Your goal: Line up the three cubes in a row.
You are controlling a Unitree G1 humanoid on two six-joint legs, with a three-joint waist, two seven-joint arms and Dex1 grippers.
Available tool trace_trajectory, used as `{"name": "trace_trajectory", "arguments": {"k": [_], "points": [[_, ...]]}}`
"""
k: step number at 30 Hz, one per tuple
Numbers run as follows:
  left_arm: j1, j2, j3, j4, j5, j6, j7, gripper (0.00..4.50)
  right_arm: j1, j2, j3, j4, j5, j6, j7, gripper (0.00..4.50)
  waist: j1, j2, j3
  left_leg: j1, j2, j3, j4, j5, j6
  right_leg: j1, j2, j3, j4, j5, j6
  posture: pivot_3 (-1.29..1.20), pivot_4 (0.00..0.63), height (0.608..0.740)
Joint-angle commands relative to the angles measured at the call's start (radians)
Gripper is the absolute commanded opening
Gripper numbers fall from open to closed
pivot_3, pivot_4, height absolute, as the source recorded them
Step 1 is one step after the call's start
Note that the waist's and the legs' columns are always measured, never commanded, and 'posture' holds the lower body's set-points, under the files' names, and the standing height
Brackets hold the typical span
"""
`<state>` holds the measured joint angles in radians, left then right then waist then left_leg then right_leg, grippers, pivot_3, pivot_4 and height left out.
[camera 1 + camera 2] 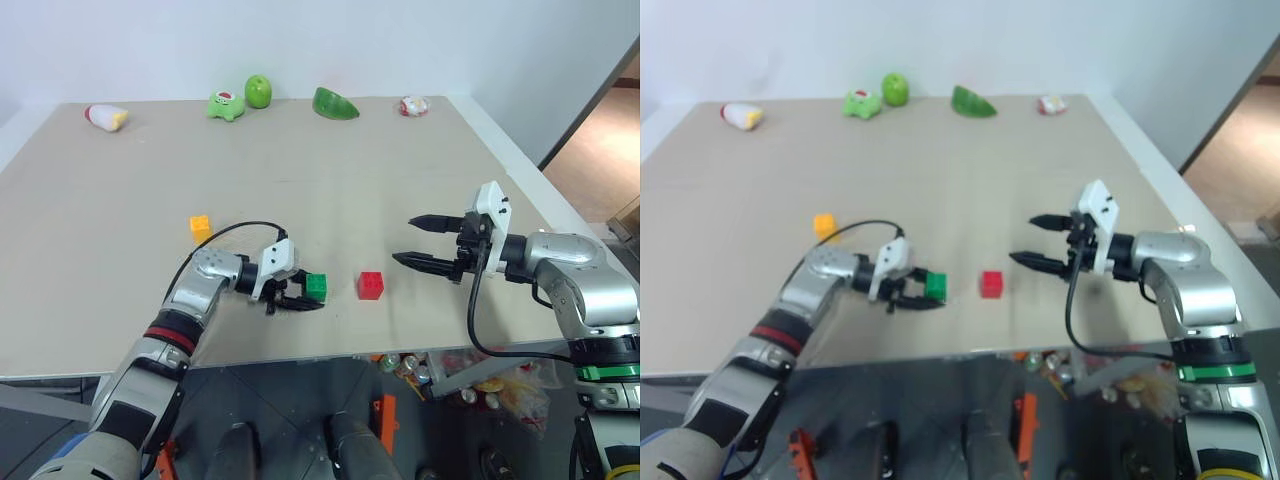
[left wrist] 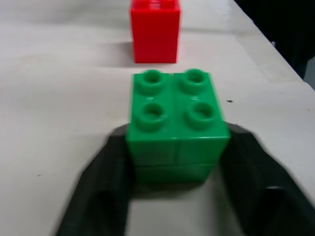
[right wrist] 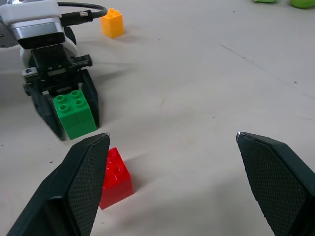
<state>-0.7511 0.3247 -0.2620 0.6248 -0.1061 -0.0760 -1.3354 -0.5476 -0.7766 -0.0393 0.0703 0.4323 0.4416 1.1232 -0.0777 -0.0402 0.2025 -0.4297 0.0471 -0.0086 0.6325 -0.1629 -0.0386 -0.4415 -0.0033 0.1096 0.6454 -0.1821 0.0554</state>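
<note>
Low over the tabletop point(image 1: 420, 170), the left hand point(image 1: 300, 297) is seen with the green cube point(image 1: 316, 287) set between its two black fingers; whether the cube is gripped or merely flanked cannot be told. Just beyond it the red cube point(image 1: 371, 285) is found standing apart on the tabletop, and the right hand point(image 1: 425, 243) is held above the surface with its fingers spread wide and nothing in them. Well off behind the left arm, the yellow-orange cube point(image 1: 200, 227) is seen alone

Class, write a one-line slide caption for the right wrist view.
Green cube sits between the left gripper fingers beside the red cube; yellow-orange cube waits apart.
</note>
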Motion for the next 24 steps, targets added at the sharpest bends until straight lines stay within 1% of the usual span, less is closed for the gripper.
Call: {"name": "trace_trajectory", "arguments": {"k": [1, 5, 9, 13, 16, 18, 20, 22, 24], "points": [[-0.001, 0.013, 0.01, 0.025, 0.028, -0.023, 0.049, 4.02, -0.006, -0.022, -0.03, -0.059, 0.045, 0.015, 0.043, 4.29, 0.0, 0.0, 0.0, 0.0, 0.0, 0.0, 0.001, 0.0, 0.0, 0.0, 0.0, 0.0, 0.0, 0.0, 0.0, 0.0, 0.15, 0.733], [0.017, 0.049, 0.025, -0.007, 0.017, -0.007, 0.059, 4.02, 0.0, -0.032, -0.018, -0.088, 0.049, 0.023, 0.069, 4.29, -0.001, 0.0, 0.0, 0.001, 0.0, 0.0, 0.002, 0.0, 0.001, 0.001, 0.0, 0.001, 0.0, 0.001, 0.001, 0.0, 0.15, 0.733], [0.08, 0.137, 0.07, -0.14, -0.023, 0.052, 0.055, 4.02, 0.002, -0.026, -0.015, -0.12, 0.059, 0.037, 0.076, 4.29, -0.019, 0.0, 0.0, 0.002, 0.001, 0.0, 0.001, 0.001, 0.001, 0.0, 0.001, 0.001, 0.0, 0.001, -0.001, 0.0, 0.15, 0.733], [0.197, 0.28, 0.139, -0.308, -0.079, 0.125, 0.029, 4.02, 0.001, -0.03, -0.023, -0.168, 0.087, 0.052, 0.099, 4.29, -0.03, 0.0, 0.0, 0.006, 0.001, 0.0, -0.003, 0.0, 0.001, 0.0, 0.002, 0.002, 0.001, 0.002, -0.002, 0.0, 0.15, 0.733], [0.308, 0.391, 0.217, -0.433, -0.141, 0.196, 0.017, 4.02, -0.005, -0.038, -0.025, -0.207, 0.118, 0.065, 0.127, 4.29, -0.029, 0.0, 0.0, 0.006, 0.002, 0.0, -0.008, 0.001, 0.001, -0.001, 0.002, 0.001, 0.002, 0.001, -0.003, 0.0, 0.15, 0.733], [0.372, 0.442, 0.282, -0.484, -0.18, 0.241, 0.036, 4.02, -0.017, -0.036, -0.017, -0.229, 0.135, 0.071, 0.141, 4.29, -0.026, 0.0, 0.0, 0.006, 0.002, 0.0, -0.009, 0.0, 0.001, -0.001, 0.002, 0.001, 0.001, 0.0, -0.004, 0.0, 0.15, 0.733], [0.406, 0.466, 0.333, -0.498, -0.203, 0.272, 0.07, 4.02, -0.03, -0.027, -0.004, -0.244, 0.143, 0.072, 0.149, 4.29, -0.024, 0.0, 0.0, 0.005, 0.001, 0.0, -0.009, 0.0, 0.001, -0.001, 0.001, 0.001, 0.001, -0.001, -0.004, 0.0, 0.15, 0.733], [0.408, 0.466, 0.393, -0.473, -0.229, 0.31, 0.126, 4.02, -0.05, -0.004, 0.017, -0.259, 0.151, 0.07, 0.152, 4.29, -0.019, 0.0, 0.0, 0.005, 0.001, 0.0, -0.009, 0.0, 0.0, -0.001, 0.0, 0.0, 0.001, -0.002, -0.004, 0.0, 0.15, 0.733], [0.401, 0.459, 0.42, -0.456, -0.24, 0.334, 0.162, 4.02, -0.062, 0.008, 0.029, -0.265, 0.155, 0.069, 0.154, 4.29, -0.019, 0.0, 0.0, 0.004, 0.001, 0.0, -0.008, 0.0, 0.0, -0.001, 0.0, 0.0, 0.0, -0.002, -0.003, 0.0, 0.15, 0.733]]}}
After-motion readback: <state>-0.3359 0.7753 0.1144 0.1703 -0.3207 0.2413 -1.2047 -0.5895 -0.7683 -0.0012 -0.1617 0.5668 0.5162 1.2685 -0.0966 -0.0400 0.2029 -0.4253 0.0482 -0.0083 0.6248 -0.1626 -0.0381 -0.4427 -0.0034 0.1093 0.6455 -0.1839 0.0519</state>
